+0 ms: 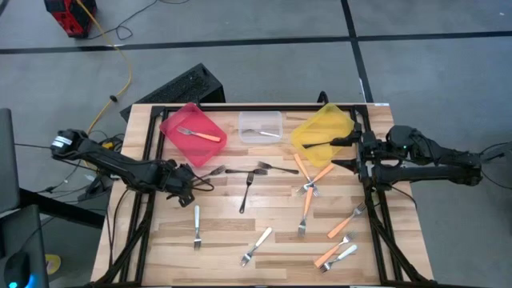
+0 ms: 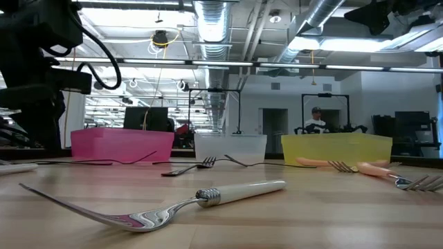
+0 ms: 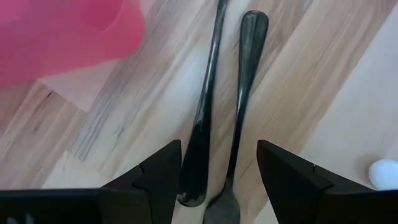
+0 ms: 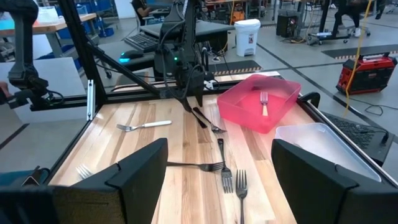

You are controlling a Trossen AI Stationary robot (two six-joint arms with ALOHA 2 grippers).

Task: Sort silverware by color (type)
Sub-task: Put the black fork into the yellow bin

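Note:
My left gripper (image 1: 192,178) (image 3: 219,152) is open and low over the table in front of the red bin (image 1: 192,130). Its fingers stand on either side of two black forks (image 3: 239,112) (image 1: 212,170) lying side by side on the wood. My right gripper (image 1: 354,152) (image 4: 217,155) is open and empty beside the yellow bin (image 1: 322,128), where a black fork (image 1: 324,144) lies. An orange-handled fork (image 1: 200,134) lies in the red bin, and a silver fork (image 1: 260,133) in the clear bin (image 1: 260,126). Other black (image 1: 246,192), orange-handled (image 1: 306,210) and white forks (image 1: 258,244) (image 2: 208,197) are scattered on the table.
The three bins stand in a row along the table's far edge. Orange-handled forks cluster on the right half (image 1: 348,220), white ones lie toward the near edge (image 1: 197,224) (image 1: 344,254), and black ones lie mid-table (image 1: 276,166). A black frame (image 1: 148,152) borders the table. A person stands in the room beyond.

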